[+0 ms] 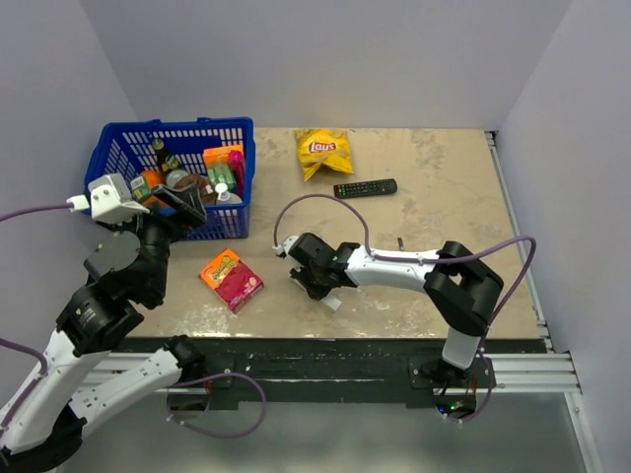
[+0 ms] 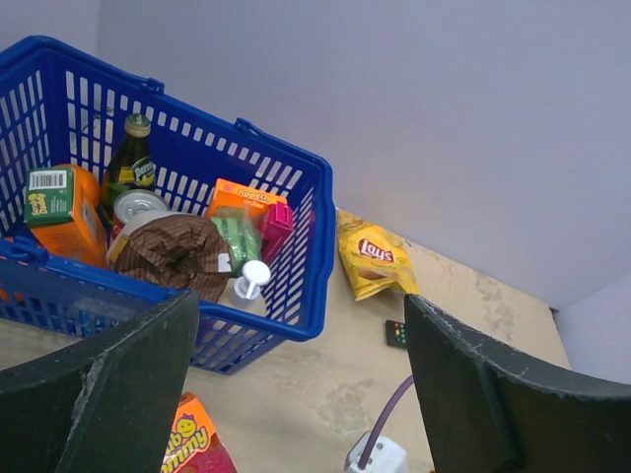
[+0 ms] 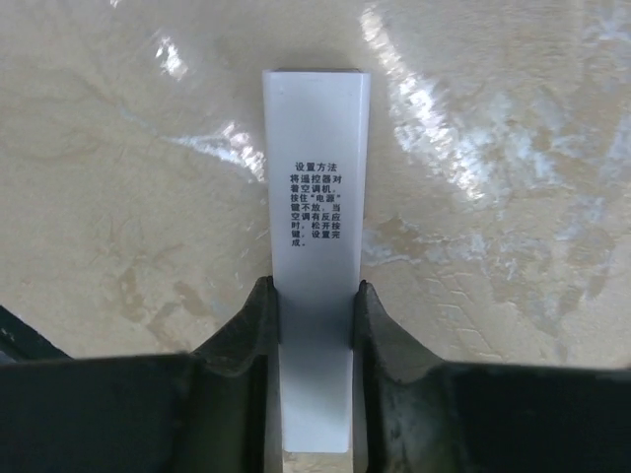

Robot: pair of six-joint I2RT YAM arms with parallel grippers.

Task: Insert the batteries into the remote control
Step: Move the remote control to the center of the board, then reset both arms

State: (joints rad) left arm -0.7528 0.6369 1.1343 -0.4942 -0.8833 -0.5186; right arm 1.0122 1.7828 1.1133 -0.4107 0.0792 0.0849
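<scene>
A: As it lies on the tabletop [image 3: 493, 197], who holds the white remote control [image 3: 315, 177]?
B: The right end effector [image 3: 314, 296] pinches its sides, maybe to steady it. Small Chinese writing is on it.
A: The left end effector [image 2: 301, 310]?
B: Spread wide, empty, by the blue basket [image 2: 296, 168]. Farther back, a yellow bag [image 2: 373, 258] says Lay's. A battery shows.

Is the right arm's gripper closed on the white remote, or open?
Shut on it. In the right wrist view both fingers press against the long sides of the white remote, no gap showing.
</scene>
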